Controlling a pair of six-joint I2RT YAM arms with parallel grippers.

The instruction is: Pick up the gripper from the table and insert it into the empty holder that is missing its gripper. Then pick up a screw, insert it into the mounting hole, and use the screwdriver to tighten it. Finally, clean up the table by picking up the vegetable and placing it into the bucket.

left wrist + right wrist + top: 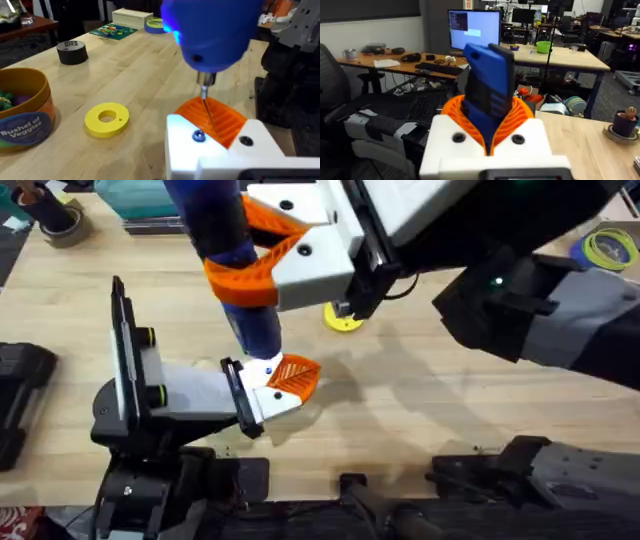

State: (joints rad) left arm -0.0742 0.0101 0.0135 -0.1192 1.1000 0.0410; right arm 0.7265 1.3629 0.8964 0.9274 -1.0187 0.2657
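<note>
the right gripper (pixel 489 117) was clamped on the screwdriver (pixel 255 330), its orange pads pressed to either side of the blue body. seen from overhead, the screwdriver's long axis ran roughly from 12 o'clock to 6 o'clock, leaning a little toward 5, with the metal bit (pixel 205 97) at the lower end. the holder (pixel 268 398), a white block at the end of the left arm, lay low over the table (pixel 450 430) right under that bit. its long axis ran from 9 o'clock to 3 o'clock. the gripper (pixel 297 376) sat in the holder, its orange ribbed tip pointing toward 2 to 3 o'clock.

in the left wrist view the bit crossed the ribbed face and ended just beside a screw (pixel 198 136) in the white block. we could not tell whether it was seated in the screw head. we judged that the coming move turned on that small offset. the right arm was the only one placed to close it. the bucket (pixel 22 115) stood well apart.
</note>
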